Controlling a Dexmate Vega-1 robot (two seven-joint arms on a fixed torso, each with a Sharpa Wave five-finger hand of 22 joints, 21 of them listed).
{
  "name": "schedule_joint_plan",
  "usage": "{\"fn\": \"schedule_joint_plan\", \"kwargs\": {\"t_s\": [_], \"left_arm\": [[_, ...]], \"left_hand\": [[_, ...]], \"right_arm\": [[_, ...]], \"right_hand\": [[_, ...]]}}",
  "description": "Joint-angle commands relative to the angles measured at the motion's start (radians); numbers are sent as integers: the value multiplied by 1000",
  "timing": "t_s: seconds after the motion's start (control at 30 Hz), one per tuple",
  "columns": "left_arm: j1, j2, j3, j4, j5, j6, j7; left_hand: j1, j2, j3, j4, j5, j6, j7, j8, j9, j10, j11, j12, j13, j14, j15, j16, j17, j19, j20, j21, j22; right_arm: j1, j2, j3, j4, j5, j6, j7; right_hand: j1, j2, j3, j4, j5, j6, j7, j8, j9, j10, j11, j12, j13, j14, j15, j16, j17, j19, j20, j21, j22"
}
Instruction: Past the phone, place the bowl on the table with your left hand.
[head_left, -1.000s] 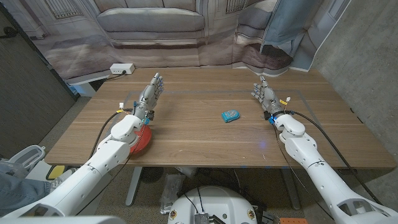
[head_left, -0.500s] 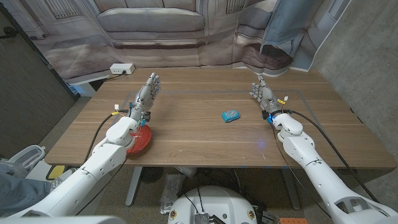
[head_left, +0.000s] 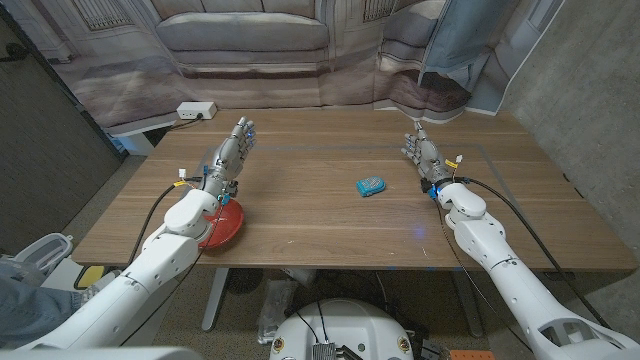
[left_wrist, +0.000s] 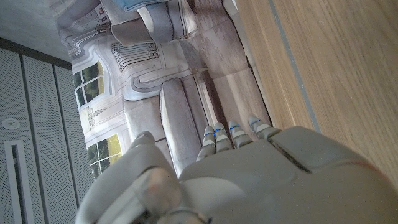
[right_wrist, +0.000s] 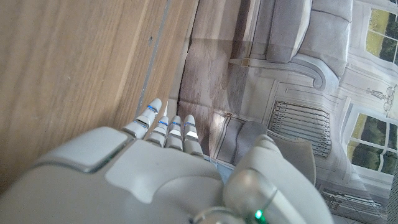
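A: Where's the red bowl (head_left: 221, 226)?
B: Down on the wooden bench (head_left: 330, 215) near its front edge, at about 8 o'clock from the bench's middle, partly hidden under the left forearm.
A: And the left hand (head_left: 229, 157)?
B: Above the bench at roughly 12 o'clock from the bowl, apart from it, fingers (left_wrist: 214, 137) stretched out straight, holding nothing.
A: Right hand (head_left: 424, 155)?
B: At about 2 o'clock from the bench's middle, fingers (right_wrist: 158, 129) extended and side by side, gripping nothing.
A: Anything between the hands?
B: A small blue phone (head_left: 371, 186), lying on the bench at about 8 o'clock from the right hand, well apart from the bowl. On the bench's far left corner, a white power strip (head_left: 196, 110).
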Motion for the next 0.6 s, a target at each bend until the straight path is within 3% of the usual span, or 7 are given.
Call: {"fn": "schedule_joint_plan", "kwargs": {"t_s": [0.03, 0.6], "left_arm": [[36, 17, -20, -22, -4, -19, -6], [88, 30, -51, -47, 10, -64, -7]], "left_hand": [[9, -1, 2, -3, -2, 14, 1, 4, 6, 15, -1, 4, 5, 9, 1, 0, 5, 6, -43, 7, 5], [14, 1, -1, -5, -4, 40, 3, 6, 6, 43, -1, 6, 5, 28, 0, 1, 5, 23, -44, 9, 4]], "right_arm": [[-9, -6, -2, -8, 6, 4, 6], [-1, -9, -11, -9, 7, 6, 11]], "right_hand": [[2, 4, 1, -2, -1, -3, 0, -1, 1, 4, 10, -3, 5, 13, 8, 2, 4, 12, -47, -3, 4], [2, 6, -1, -3, -3, 2, 0, 3, 1, 13, 10, -3, 6, 23, 6, 4, 4, 20, -47, -7, 4]]}}
